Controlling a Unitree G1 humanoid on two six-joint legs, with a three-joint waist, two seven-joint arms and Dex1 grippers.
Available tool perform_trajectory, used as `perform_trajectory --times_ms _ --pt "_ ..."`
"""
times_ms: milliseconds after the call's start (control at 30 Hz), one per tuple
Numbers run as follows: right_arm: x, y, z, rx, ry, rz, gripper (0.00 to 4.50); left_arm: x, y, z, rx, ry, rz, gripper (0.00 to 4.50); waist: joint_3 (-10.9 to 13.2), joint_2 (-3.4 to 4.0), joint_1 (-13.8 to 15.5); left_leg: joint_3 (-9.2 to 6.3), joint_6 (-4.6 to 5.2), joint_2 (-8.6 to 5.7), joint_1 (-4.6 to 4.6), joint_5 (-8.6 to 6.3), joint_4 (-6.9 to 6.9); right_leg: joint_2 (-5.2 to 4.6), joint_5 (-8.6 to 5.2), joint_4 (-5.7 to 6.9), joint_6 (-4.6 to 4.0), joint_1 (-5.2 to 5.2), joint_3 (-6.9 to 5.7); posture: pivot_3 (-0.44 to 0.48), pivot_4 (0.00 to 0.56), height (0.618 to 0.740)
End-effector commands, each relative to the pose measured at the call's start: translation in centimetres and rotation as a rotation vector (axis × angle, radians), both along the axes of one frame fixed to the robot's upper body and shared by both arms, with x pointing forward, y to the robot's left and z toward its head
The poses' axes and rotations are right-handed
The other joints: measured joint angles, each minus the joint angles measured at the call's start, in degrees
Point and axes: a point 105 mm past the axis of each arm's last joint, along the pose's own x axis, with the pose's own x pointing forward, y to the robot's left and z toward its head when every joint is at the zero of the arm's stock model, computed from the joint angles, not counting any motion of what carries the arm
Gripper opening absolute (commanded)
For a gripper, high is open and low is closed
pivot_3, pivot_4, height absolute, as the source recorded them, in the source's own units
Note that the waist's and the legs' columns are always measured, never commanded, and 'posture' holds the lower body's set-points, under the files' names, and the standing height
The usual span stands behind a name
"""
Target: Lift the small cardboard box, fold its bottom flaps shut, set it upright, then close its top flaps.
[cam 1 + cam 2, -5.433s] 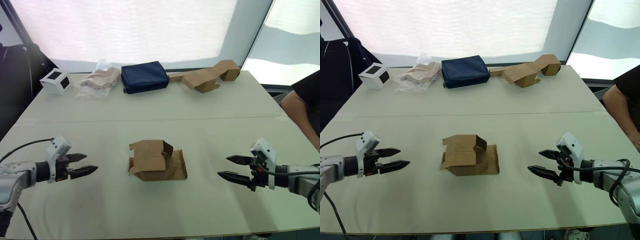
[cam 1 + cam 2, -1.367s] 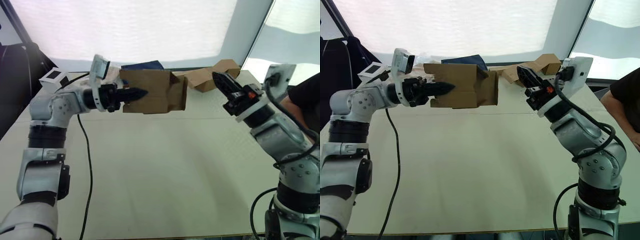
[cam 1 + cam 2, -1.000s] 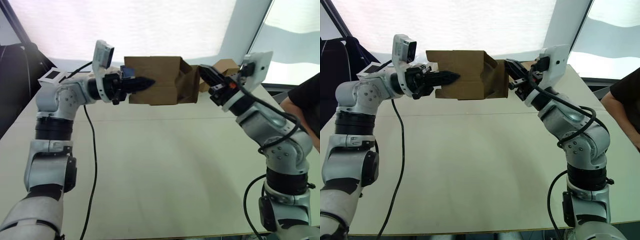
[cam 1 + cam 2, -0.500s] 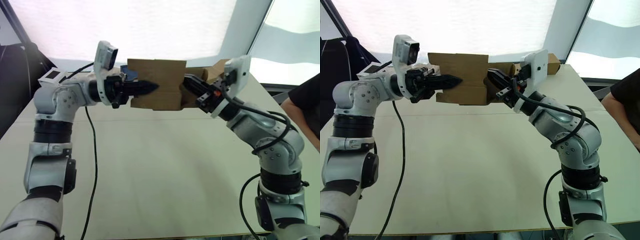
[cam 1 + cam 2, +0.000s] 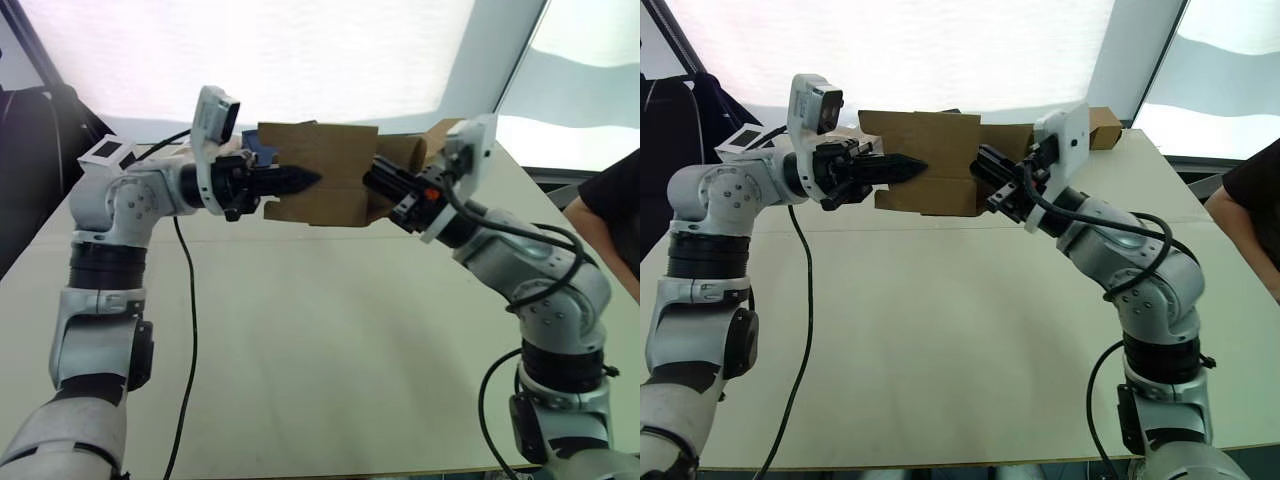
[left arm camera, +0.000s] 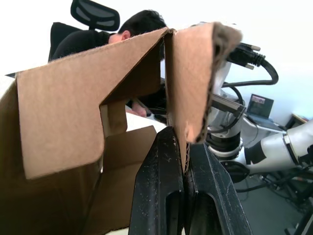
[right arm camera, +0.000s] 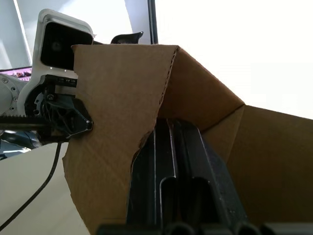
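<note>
The small cardboard box (image 5: 322,172) is held in the air above the far half of the worktop (image 5: 330,350), well apart from its surface. The left tool (image 5: 300,180) is clamped on a wall edge of the box; the left wrist view shows its two fingers (image 6: 164,196) pinching a cardboard panel. The right tool (image 5: 985,180) reaches into the box's open end, fingers pressed together against an inner panel. A person's arm (image 5: 610,215) is beside the worktop's right edge.
</note>
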Motion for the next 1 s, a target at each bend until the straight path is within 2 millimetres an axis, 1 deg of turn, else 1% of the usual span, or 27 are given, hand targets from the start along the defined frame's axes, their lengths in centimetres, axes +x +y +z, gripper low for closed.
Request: perform_trajectory --times_ms 33,133,200,267,300,367,400,467,567,700,1000 --pt "-1.8 -2.3 2.0 0.028 -0.038 0.017 0.11 -0.2 0.4 1.2 -0.018 -0.052 0.011 0.0 0.0 0.0 0.0 0.0 0.0 -0.01 -0.01 0.0 0.01 -0.01 0.0 -0.02 0.0 0.0 0.0 0.0 0.15 0.74" --pt "-2.1 -4.0 2.3 0.057 -0.003 0.005 0.11 -0.1 0.4 1.1 -0.016 -0.05 0.007 0.0 0.0 0.0 -0.1 0.01 0.01 0.0 -0.01 0.0 0.01 -0.01 0.0 -0.02 0.0 0.0 0.0 0.0 0.15 0.74" --pt "-2.2 -4.9 2.0 0.081 0.031 -0.017 0.11 -0.1 0.4 1.1 -0.018 -0.051 0.005 0.0 0.0 0.0 -0.2 0.01 0.01 0.02 0.0 -0.01 0.01 0.02 0.0 -0.02 0.0 0.0 0.0 0.0 0.15 0.74" --pt "-2.2 -5.3 0.6 0.038 0.082 -0.046 0.11 -0.1 0.3 1.3 -0.022 -0.054 0.003 0.0 0.0 0.0 -0.2 0.0 0.01 0.06 0.0 -0.01 0.0 0.02 0.0 -0.02 0.0 0.0 0.02 0.0 0.15 0.74" --pt "-2.3 -5.3 -1.0 -0.029 0.122 -0.062 0.11 -0.1 0.3 1.4 -0.026 -0.056 0.0 0.0 0.0 0.0 -0.2 0.0 0.01 0.07 0.0 -0.01 0.0 0.03 0.0 -0.02 0.0 0.0 0.02 0.0 0.15 0.74" --pt "-2.5 -5.1 -3.0 -0.116 0.172 -0.072 0.11 -0.1 0.3 1.6 -0.03 -0.06 -0.003 0.0 0.0 -0.01 -0.1 0.0 0.01 0.06 0.0 -0.01 -0.01 0.06 0.0 -0.02 0.0 0.0 0.04 0.0 0.15 0.74" --pt "-2.6 -5.0 -3.7 -0.142 0.184 -0.072 0.11 -0.1 0.3 1.6 -0.032 -0.062 -0.006 0.0 0.0 -0.01 -0.1 0.0 0.02 0.06 0.0 -0.01 0.0 0.07 0.0 -0.02 0.0 0.0 0.04 0.0 0.15 0.74" --pt "-2.7 -4.4 -4.4 -0.151 0.192 -0.06 0.11 -0.2 0.2 1.8 -0.035 -0.067 -0.014 0.0 0.0 -0.01 -0.3 0.02 0.02 0.04 0.0 -0.01 0.0 0.08 0.0 -0.03 0.0 0.0 0.04 0.0 0.15 0.74" --pt "-2.6 -3.7 -4.4 -0.138 0.181 -0.048 0.11 -0.5 0.0 2.0 -0.035 -0.074 -0.027 0.0 0.0 -0.01 -0.3 0.02 0.02 0.05 0.01 -0.01 0.01 0.13 0.0 -0.02 0.0 0.0 0.04 0.0 0.15 0.74" --pt "-2.2 -2.8 -3.7 -0.084 0.155 -0.027 0.11 -0.8 -0.3 2.0 -0.029 -0.075 -0.047 0.0 0.0 -0.01 -0.2 0.01 0.02 0.06 0.02 -0.01 0.01 0.15 0.0 -0.02 0.0 0.0 0.03 0.0 0.15 0.74" --pt "-2.3 -1.5 -2.4 0.007 0.132 0.046 0.11 -1.4 -0.4 1.7 -0.023 -0.066 -0.069 0.0 0.0 -0.01 -0.1 0.01 0.02 0.04 0.0 -0.01 0.01 0.1 0.0 -0.03 0.0 0.0 0.02 0.0 0.15 0.74"
